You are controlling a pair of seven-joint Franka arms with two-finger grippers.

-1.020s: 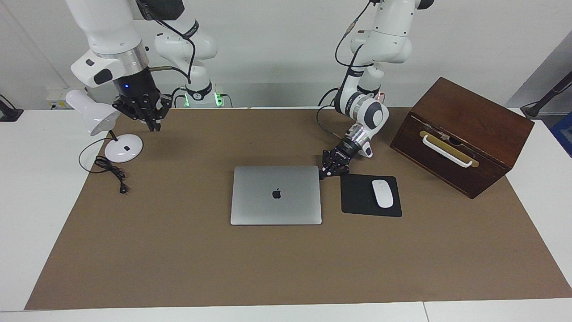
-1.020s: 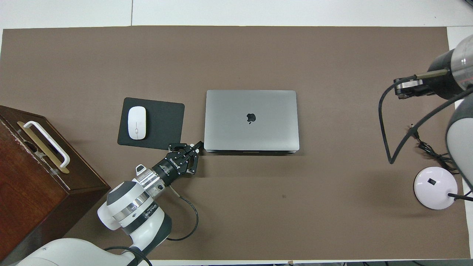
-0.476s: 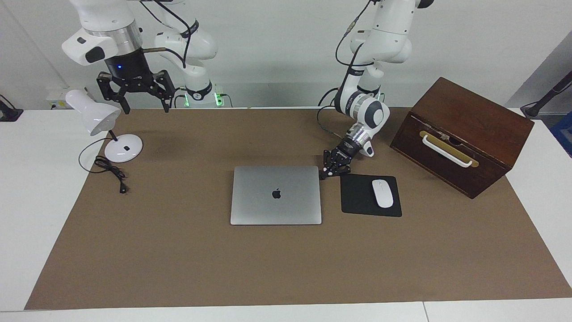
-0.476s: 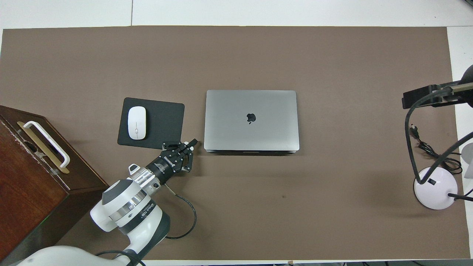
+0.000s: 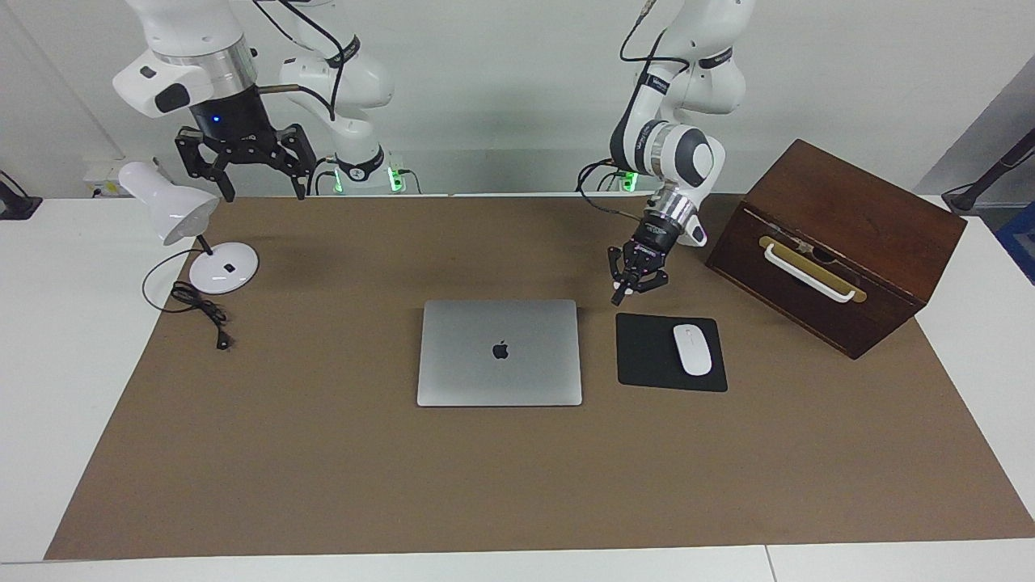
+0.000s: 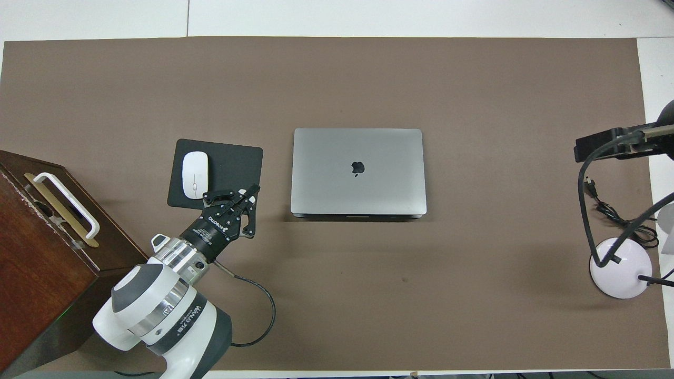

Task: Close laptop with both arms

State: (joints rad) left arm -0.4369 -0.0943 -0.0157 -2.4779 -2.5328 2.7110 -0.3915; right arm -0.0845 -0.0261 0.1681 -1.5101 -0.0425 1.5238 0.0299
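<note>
Retracted from the shut slim silver-grey laptop (image 5: 500,352), the left gripper (image 5: 633,282) hangs closed; right gripper (image 5: 242,166) open; closing looks complete, both arms withdraw.

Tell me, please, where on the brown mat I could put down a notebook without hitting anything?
The broad strip of mat farther from the robots than the laptop is bare. Between laptop and lamp is open too. It is crowded around the mouse pad, where the left gripper hangs beside the wooden box.

Silver-grey laptop (image 5: 499,352), black mouse pad (image 5: 651,353), white mouse (image 5: 692,349).
</note>
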